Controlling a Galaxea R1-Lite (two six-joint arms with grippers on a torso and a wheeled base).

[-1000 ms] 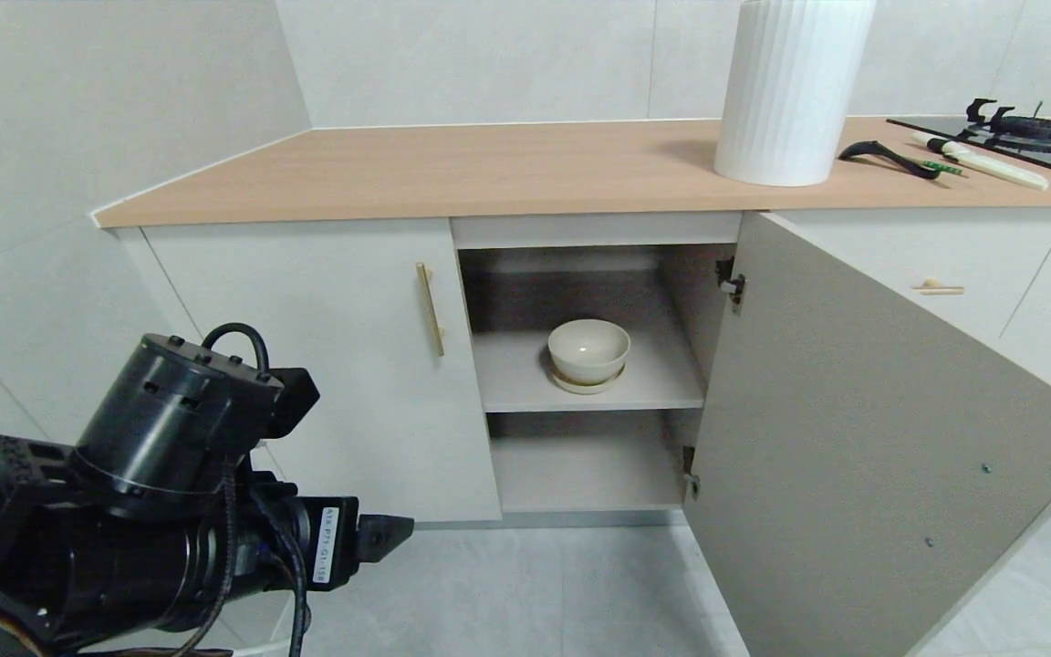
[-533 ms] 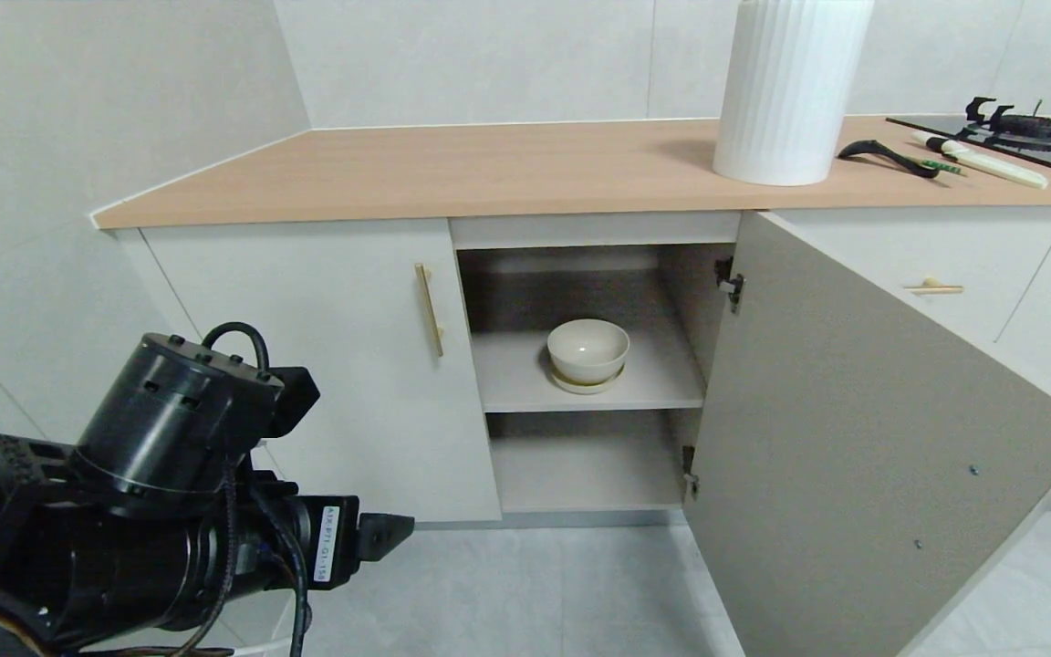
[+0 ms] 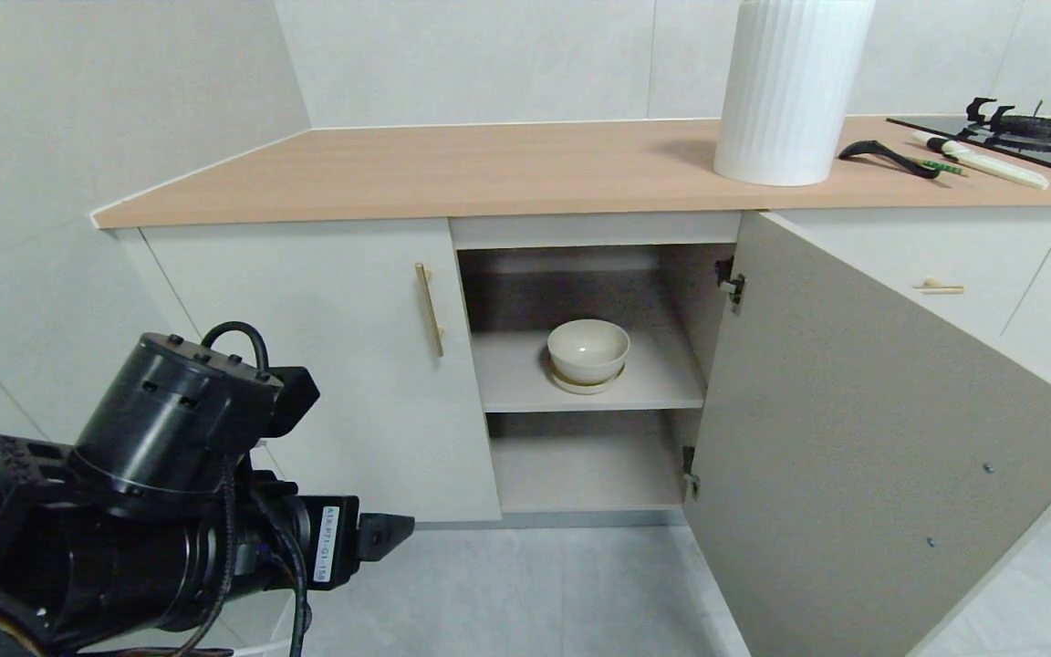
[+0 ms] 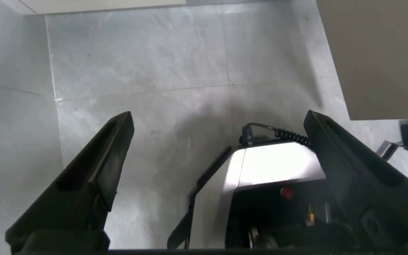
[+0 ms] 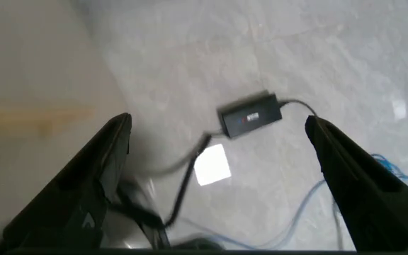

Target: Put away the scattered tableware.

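A beige bowl (image 3: pixel 588 349) is seen on the upper shelf (image 3: pixel 516 379) of the open cabinet (image 3: pixel 306 365). The left pincer (image 4: pixel 218 124) and right pincer (image 5: pixel 218 124) are spread wide, nothing gripped.

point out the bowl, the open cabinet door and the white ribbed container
bowl (image 3: pixel 587 349), head view, its inner wall
open cabinet door (image 3: pixel 854 438), head view, its inner face
white ribbed container (image 3: pixel 785 100), head view, its side

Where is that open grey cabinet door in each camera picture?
Head view: the grey cabinet door, swung open right of the shelves.
Left wrist view: grey panel at the edge, probably that door.
Right wrist view: pale blurred surface beside the floor, likely it.
Shared landmark: grey floor tiles.
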